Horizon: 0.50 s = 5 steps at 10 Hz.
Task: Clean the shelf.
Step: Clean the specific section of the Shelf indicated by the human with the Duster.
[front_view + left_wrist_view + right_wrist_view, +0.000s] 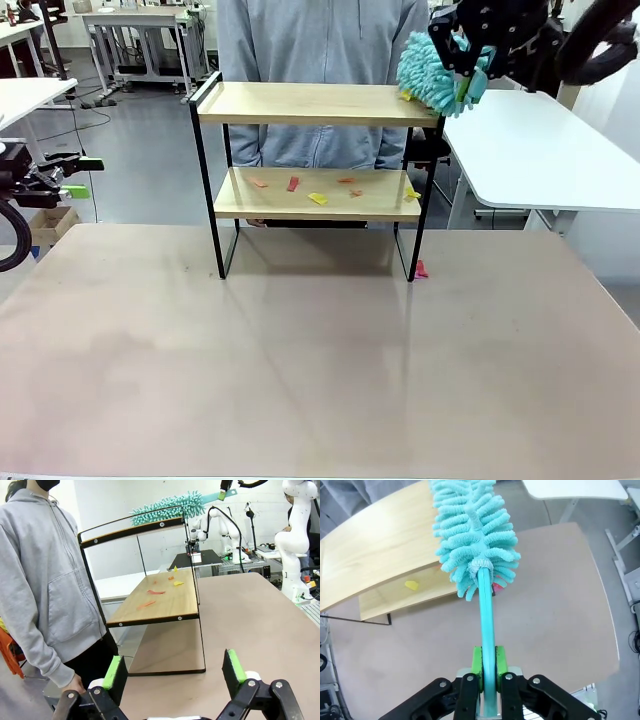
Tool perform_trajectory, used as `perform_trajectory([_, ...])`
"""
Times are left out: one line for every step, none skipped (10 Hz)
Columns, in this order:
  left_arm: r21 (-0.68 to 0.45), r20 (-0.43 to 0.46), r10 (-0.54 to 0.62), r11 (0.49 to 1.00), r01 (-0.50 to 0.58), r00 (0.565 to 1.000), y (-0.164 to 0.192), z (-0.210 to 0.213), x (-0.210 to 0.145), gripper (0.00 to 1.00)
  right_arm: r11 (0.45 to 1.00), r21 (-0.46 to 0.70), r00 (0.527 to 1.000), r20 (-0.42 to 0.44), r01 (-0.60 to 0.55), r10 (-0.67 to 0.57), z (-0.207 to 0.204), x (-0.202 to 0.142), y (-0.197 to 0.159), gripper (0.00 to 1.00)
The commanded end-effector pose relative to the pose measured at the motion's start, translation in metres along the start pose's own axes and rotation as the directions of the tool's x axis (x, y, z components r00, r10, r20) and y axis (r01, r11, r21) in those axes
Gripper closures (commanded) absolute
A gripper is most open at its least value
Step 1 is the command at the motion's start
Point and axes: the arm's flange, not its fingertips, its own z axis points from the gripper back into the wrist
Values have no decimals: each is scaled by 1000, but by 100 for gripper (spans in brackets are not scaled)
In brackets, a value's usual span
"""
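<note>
The shelf [310,104] stands at the far middle of the table, a black frame with two light wood boards. Small orange, red and yellow paper scraps [318,198] lie on its lower board [160,597]. My right gripper [468,58] hangs above the shelf's right end, shut on the handle of a teal fluffy duster [438,75]. In the right wrist view, the duster head [470,535] lies over the edge of the top board [375,545], with the gripper [488,667] clamped on the handle. My left gripper [84,177] is open at the far left, away from the shelf, nothing between its fingers [116,672].
A person in a grey hoodie [320,60] stands right behind the shelf. One red scrap [421,269] lies on the table by the shelf's right foot. White tables [540,150] stand to the right and left. The brown tabletop [320,360] in front is bare.
</note>
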Motion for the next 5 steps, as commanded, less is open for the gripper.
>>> perform_trajectory([2,-5,-6,1000,6,1000,-2,-2,2,0,1000,-2,1000,-21,-11,11,-5,1,6,87])
perform_trajectory([2,-5,-6,1000,6,1000,-2,-2,2,0,1000,-2,1000,-21,-11,11,-5,1,6,87])
perform_trajectory([2,-5,-6,1000,6,1000,-2,-2,2,0,1000,-2,1000,-21,-11,11,-5,1,6,87])
perform_trajectory([2,-5,-6,1000,6,1000,-2,-2,2,0,1000,-2,1000,-13,-14,14,-6,-4,7,87])
perform_trajectory([2,-5,-6,1000,6,1000,-2,-2,2,0,997,58,998,24,-54,53,21,-1,-15,87])
